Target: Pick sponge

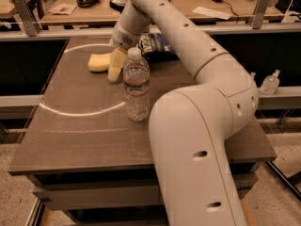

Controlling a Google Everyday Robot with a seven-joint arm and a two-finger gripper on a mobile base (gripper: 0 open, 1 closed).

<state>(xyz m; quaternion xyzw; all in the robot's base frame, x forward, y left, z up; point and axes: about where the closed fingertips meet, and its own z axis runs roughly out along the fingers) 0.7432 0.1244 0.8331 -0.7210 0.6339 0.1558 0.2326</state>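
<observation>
The pale yellow sponge [99, 62] lies flat on the brown table [70, 126], towards its far left. My gripper [114, 69] hangs from the white arm just right of the sponge, its pale yellow fingers [115, 62] pointing down at the table surface and overlapping the sponge's right end in this view. A clear water bottle [136, 84] stands upright right in front of the gripper and hides part of it.
A dark blue snack bag [157, 44] lies behind the arm at the table's far side. The large white arm [197, 126] fills the right half of the view. A wooden desk with clutter [84, 4] stands behind a railing.
</observation>
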